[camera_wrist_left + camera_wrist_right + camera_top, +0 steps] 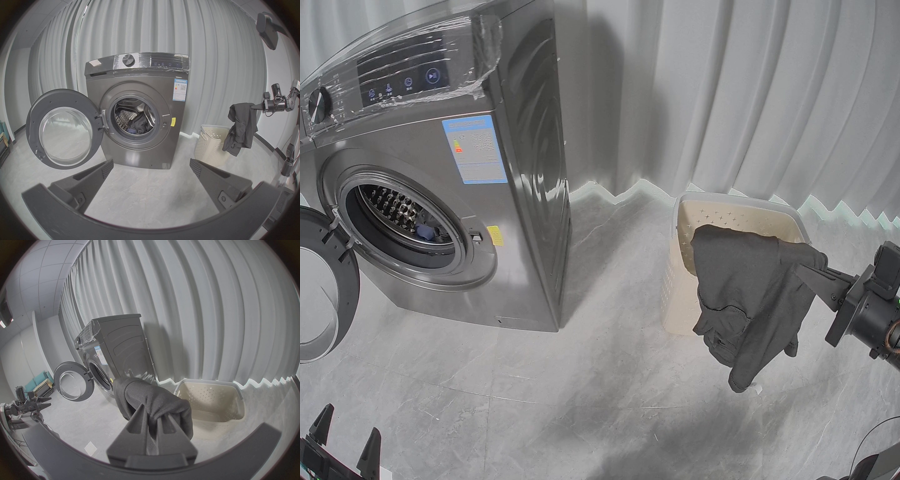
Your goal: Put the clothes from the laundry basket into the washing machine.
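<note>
While right end effector [805, 269] clamps it, dark grey garment [747, 300] hangs crumpled near beige basket [737, 201], left end effector [349, 426] spread apart.

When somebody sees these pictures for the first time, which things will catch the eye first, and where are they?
First, the dark grey garment hanging in the air from the right gripper, beside the cream laundry basket. Then the washing machine on the left, its round door swung wide open, with dark clothes already lying in its drum.
</note>
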